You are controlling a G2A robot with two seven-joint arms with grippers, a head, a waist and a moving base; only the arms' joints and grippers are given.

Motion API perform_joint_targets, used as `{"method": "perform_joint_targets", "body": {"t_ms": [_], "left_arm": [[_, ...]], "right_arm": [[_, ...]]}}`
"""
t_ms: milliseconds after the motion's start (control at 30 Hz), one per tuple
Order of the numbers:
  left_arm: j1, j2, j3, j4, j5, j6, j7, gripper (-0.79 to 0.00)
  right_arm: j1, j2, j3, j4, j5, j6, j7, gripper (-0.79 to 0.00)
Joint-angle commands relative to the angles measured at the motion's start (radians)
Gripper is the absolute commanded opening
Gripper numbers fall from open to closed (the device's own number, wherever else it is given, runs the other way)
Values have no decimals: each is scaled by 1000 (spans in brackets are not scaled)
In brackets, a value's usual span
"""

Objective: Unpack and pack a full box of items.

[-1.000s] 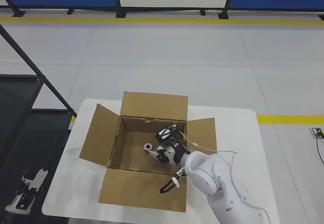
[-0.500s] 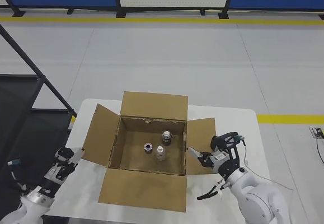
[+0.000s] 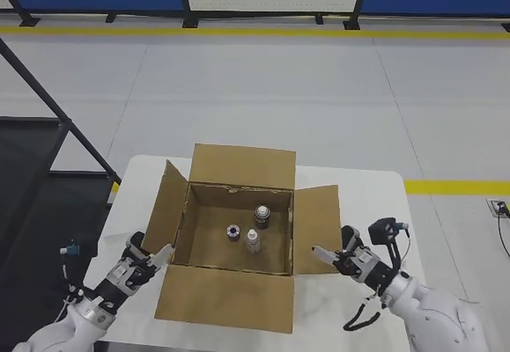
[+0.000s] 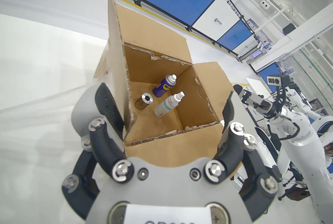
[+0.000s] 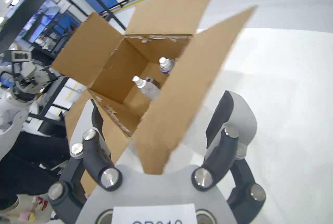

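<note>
An open cardboard box [image 3: 224, 299] stands in the middle of the white table [image 3: 369, 189]. Inside it are a blue spray can [image 3: 262, 215], a white spray bottle [image 3: 252, 239] and a small metal cylinder [image 3: 232, 231]. My left gripper [image 3: 151, 260] is open at the box's front left corner, and the raised left flap [image 4: 115, 53] runs between its fingers [image 4: 106, 108]. The can [image 4: 164, 85] and bottle [image 4: 167, 105] show past it. My right gripper [image 3: 329, 256] is open at the front right corner, with the right flap [image 5: 187, 84] between its fingers [image 5: 223, 113].
A black metal rack [image 3: 17, 176] stands off the table's left side. Bare table lies on both sides of the box and along its right edge [image 3: 395, 229]. The front flap [image 3: 228, 286] hangs toward me and the back flap [image 3: 241, 164] folds away.
My right arm pulled out of the box and moved to the right flap. My left arm came in from the lower left to the left flap, which now stands steeper.
</note>
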State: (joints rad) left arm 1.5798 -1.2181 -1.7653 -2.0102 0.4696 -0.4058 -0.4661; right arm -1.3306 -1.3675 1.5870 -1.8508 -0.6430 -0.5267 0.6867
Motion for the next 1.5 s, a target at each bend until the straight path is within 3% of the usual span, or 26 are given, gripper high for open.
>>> {"method": "perform_joint_targets", "body": {"t_ms": [0,200,433,633,833,1300,1467], "left_arm": [[2,0,23,-9,24,6,1,0],[-25,1,103,-6,97,41,-4,0],[-90,2,176,44,116,94,-42,0],[-130,4,216,77,139,126,-67,0],[-144,6,242,97,165,138,-75,0],[-150,12,260,116,170,158,-58,0],[-108,19,197,50,103,134,-46,0]], "right_arm": [[37,4,-24,26,50,-64,25,0],[148,14,-115,96,214,-211,97,0],[313,12,-241,282,333,-208,134,0],[426,2,-340,417,205,-111,102,0],[475,-2,-411,474,85,-62,76,0],[476,5,-467,445,-63,-6,7,0],[453,14,-432,395,-51,-34,-59,0]]}}
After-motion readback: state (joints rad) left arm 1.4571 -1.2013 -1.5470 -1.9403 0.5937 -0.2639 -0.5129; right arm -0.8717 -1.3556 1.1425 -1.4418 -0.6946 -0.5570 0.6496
